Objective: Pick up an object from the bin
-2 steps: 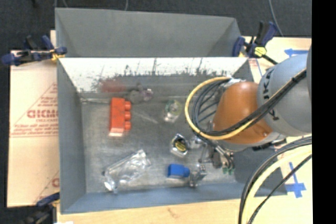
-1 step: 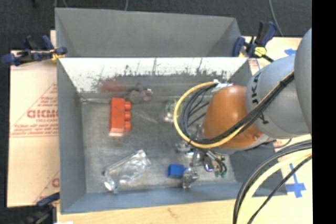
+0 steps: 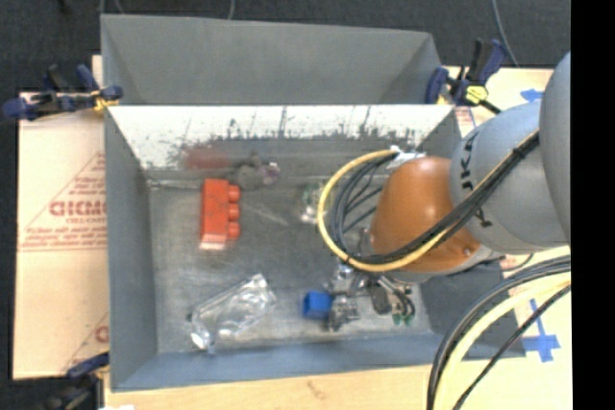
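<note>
Gripper [image 3: 343, 301] low over bin floor; small blue block [image 3: 314, 305] just beside it, on side away from arm; open or closed, cannot tell.

Grey arm link [image 3: 509, 187], over the bin's [image 3: 130, 206] right side: dark lettering running along it. First letter reads "K"; the letters after it too unclear to make out.

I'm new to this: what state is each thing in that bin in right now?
Orange block: lying flat on the bin floor, left of centre.
Clear plastic piece: crumpled, lying toward the view's lower left.
Small blue piece: on the floor, right beside the gripper; whether gripped, unclear.
Gripper: down in the bin.
</note>
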Controlling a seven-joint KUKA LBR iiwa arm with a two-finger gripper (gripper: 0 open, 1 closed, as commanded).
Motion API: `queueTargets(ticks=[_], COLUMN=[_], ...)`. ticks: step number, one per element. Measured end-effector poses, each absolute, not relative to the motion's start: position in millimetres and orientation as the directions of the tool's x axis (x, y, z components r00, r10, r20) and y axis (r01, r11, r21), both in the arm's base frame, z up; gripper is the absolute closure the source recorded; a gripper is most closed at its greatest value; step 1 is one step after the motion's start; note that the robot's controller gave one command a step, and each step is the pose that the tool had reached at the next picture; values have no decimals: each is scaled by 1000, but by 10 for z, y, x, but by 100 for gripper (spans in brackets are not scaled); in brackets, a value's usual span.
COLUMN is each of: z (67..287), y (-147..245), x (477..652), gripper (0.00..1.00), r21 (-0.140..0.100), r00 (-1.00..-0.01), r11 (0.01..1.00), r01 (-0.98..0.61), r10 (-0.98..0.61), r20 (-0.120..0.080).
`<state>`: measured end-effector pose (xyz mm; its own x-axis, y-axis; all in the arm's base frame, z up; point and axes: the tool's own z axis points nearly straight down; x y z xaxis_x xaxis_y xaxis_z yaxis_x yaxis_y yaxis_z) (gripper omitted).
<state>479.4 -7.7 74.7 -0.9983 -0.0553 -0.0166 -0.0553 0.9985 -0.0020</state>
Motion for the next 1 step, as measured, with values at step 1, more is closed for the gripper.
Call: queueTargets(ticks=[1], z=[2489], y=[-323], x=[4998], gripper=[100], r21=[-5], r00=[-939], r11=[939], r01=[-344], r10=[-344], r20=[-10])
